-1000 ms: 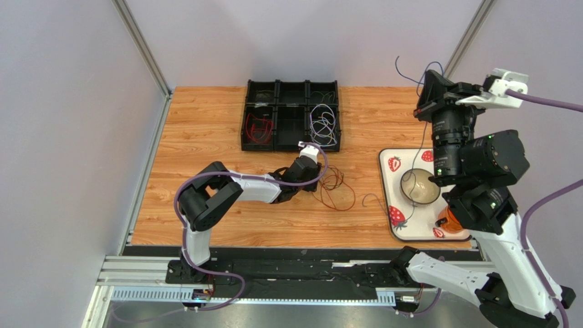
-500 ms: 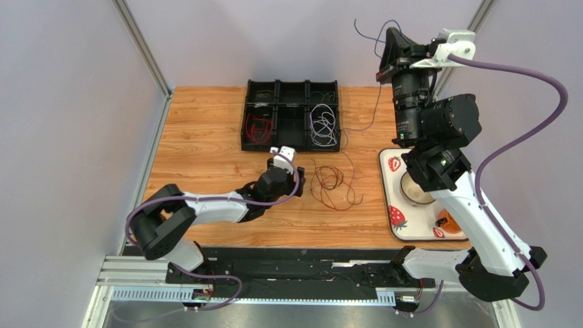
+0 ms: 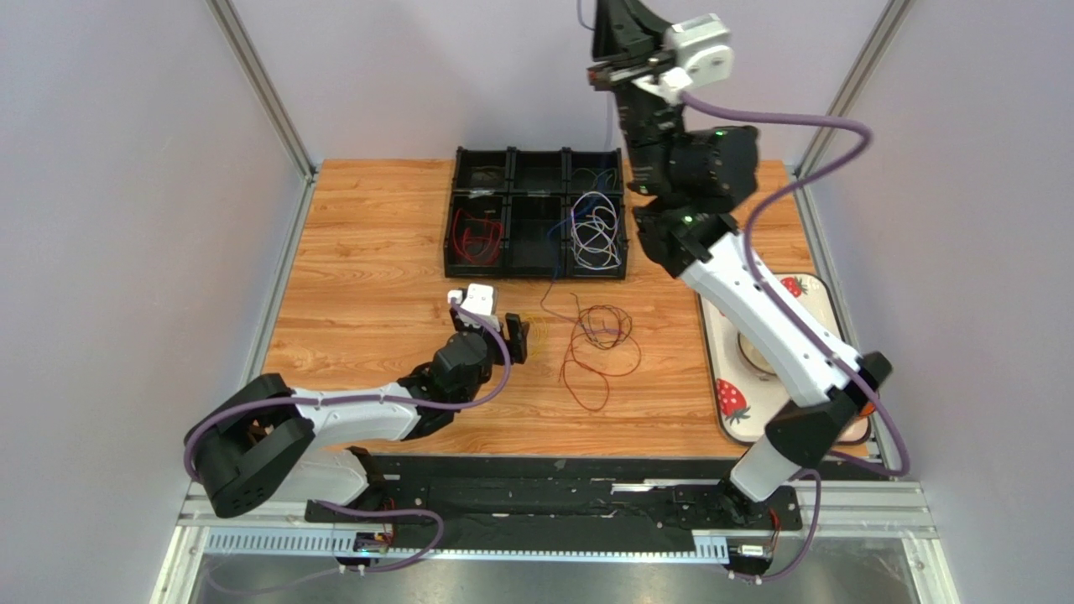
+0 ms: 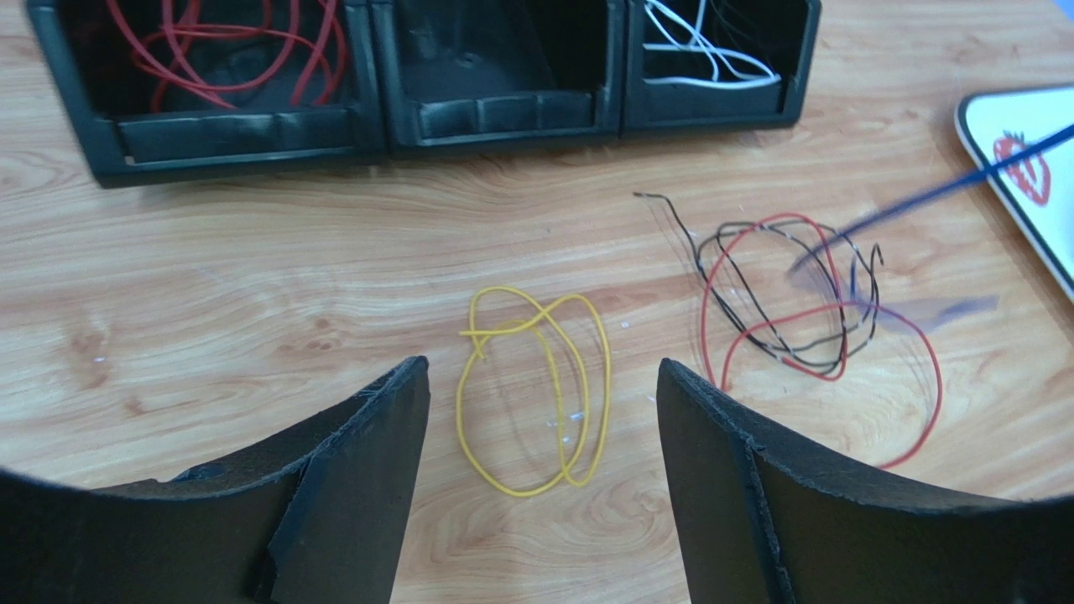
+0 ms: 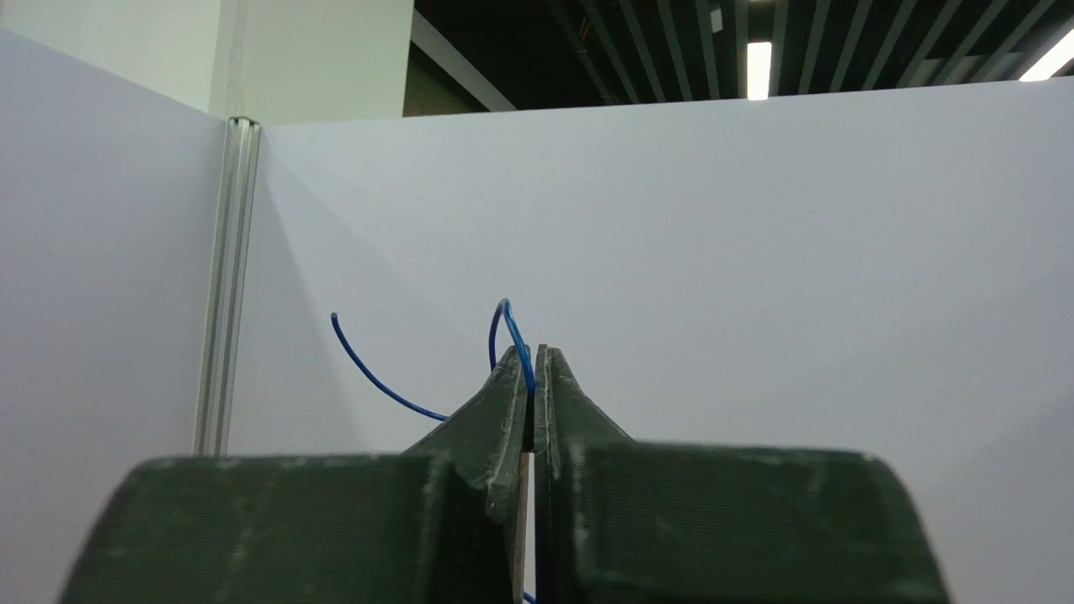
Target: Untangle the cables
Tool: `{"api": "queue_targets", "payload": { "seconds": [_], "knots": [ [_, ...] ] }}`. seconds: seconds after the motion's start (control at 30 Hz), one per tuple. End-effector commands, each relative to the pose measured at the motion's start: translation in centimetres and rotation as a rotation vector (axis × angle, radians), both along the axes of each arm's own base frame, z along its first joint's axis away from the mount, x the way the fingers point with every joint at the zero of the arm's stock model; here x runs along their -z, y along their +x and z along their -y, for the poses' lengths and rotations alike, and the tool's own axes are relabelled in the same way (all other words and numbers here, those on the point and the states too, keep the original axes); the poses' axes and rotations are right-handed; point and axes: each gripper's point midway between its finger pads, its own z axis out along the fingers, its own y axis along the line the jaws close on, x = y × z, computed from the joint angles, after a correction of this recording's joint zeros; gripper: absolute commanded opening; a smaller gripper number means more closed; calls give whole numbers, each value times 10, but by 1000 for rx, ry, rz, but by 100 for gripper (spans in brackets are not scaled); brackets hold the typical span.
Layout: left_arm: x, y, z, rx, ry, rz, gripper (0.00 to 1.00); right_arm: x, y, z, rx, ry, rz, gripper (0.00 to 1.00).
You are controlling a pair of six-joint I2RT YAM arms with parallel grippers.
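Left gripper [image 4: 540,503] sits low over the table [image 3: 366,264], jaws spread wide and holding nothing. A loose yellow cable [image 4: 556,384] lies flat on the wood just ahead, lined up with the gap. Judgement: that opening is set to take the yellow loop next, and nothing blocks the approach.

Just right of it is a small tangle of red and dark cables [image 4: 807,311], looped through each other and clear of the yellow one. A blue cable [image 4: 939,191] shows as a blurred streak running up and away from over that tangle. I can't tell whether its low end is free of the loops or caught in them.

Off to the right is a strawberry-print plate [image 3: 729,400] with a bowl [image 3: 760,357] on it, apart from the cables.

Farther back is a black compartment tray [image 3: 536,154]. It has red cables [image 3: 477,233] in the left bin and white cables [image 3: 595,233] in the right, and the middle front bin looks empty. Judgement: sorted colours go here, so the tray wall is what a carried wire could snag on.

Farthest, the right gripper [image 5: 532,359] is raised high near the back wall, jaws pressed together and pinching the blue cable, whose tip curls out above the fingertips. Judgement: the height is there to draw the blue strand up out of the pile.
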Motion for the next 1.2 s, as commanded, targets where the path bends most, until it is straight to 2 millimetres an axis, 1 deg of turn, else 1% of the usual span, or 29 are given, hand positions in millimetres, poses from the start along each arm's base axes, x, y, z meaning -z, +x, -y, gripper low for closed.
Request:
{"api": "queue_targets", "payload": {
  "seconds": [0.0, 0.07, 0.1, 0.13, 0.2, 0.23, 0.27, 0.3, 0.33, 0.37, 0.4, 0.43, 0.47, 0.5, 0.53, 0.57, 0.63, 0.67, 0.7, 0.77, 0.8, 0.87, 0.9, 0.97, 1.0, 1.03, 1.1, 1.13, 1.17],
  "knots": [
    [-26, 6, -17, -104, -102, 73, 74, -33, -8, -4, 52, 26, 195, 0],
    [-27, 4, -24, -130, -115, 77, 74, -36, 0, -11, 59, 28, 202, 0],
    [-30, 4, -29, -155, -127, 86, 74, -24, 18, -28, 63, 4, 191, 0],
    [-30, 2, -35, -166, -137, 92, 74, -37, 12, -22, 88, 21, 230, 0],
    [-33, 0, -42, -188, -167, 108, 74, -31, 23, -33, 91, 1, 253, 0],
    [-31, -2, -47, -196, -174, 110, 75, -40, 18, -27, 90, 33, 279, 0],
    [-31, -3, -49, -203, -185, 112, 75, -40, 21, -27, 91, 40, 284, 0],
    [-32, -5, -51, -208, -194, 116, 75, -33, 32, -31, 95, 35, 276, 0],
    [-31, -5, -53, -213, -199, 117, 75, -32, 36, -32, 96, 40, 276, 0],
    [-31, -5, -53, -213, -201, 116, 75, -38, 33, -28, 91, 60, 293, 0],
    [-31, -5, -53, -213, -200, 117, 75, -30, 45, -30, 97, 64, 279, 0],
    [-32, -4, -51, -213, -199, 116, 75, -27, 51, -30, 87, 75, 275, 0],
    [-31, -4, -50, -208, -194, 115, 75, -30, 51, -27, 60, 108, 278, 0],
    [-32, -3, -49, -208, -195, 115, 75, -19, 66, -29, 64, 110, 253, 0],
    [-31, -2, -48, -208, -187, 113, 75, -15, 72, -31, 67, 115, 245, 0],
    [-30, -2, -47, -206, -183, 113, 75, -5, 83, -35, 80, 114, 238, 0],
    [-30, -1, -46, -204, -179, 112, 75, 7, 97, -36, 116, 105, 223, 0],
    [-30, 0, -46, -206, -180, 112, 74, 19, 108, -38, 135, 109, 211, 0],
    [-29, -1, -47, -207, -178, 111, 75, 30, 121, -34, 150, 123, 186, 0],
    [-29, -1, -48, -215, -176, 111, 75, 50, 139, -35, 152, 132, 147, 0],
    [-30, 0, -48, -217, -178, 113, 75, 69, 157, -37, 137, 126, 96, 0],
    [-30, 0, -48, -216, -175, 114, 75, 87, 174, -28, 134, 148, 48, 0],
    [-29, 0, -47, -214, -172, 113, 75, 110, 188, -31, 121, 159, -7, 0],
    [-30, 1, -47, -216, -171, 115, 75, 116, 189, -28, 109, 173, -19, 0],
    [-28, 2, -46, -215, -164, 112, 75, 125, 191, -30, 108, 159, -29, 0],
    [-29, 2, -46, -217, -164, 114, 75, 138, 196, -33, 105, 152, -52, 0],
    [-29, 3, -44, -215, -160, 114, 75, 149, 198, -33, 105, 154, -80, 0],
    [-29, 4, -44, -216, -158, 114, 75, 159, 200, -33, 106, 147, -100, 0],
    [-29, 4, -44, -217, -154, 114, 75, 164, 200, -31, 111, 150, -113, 0]
  ]
}}
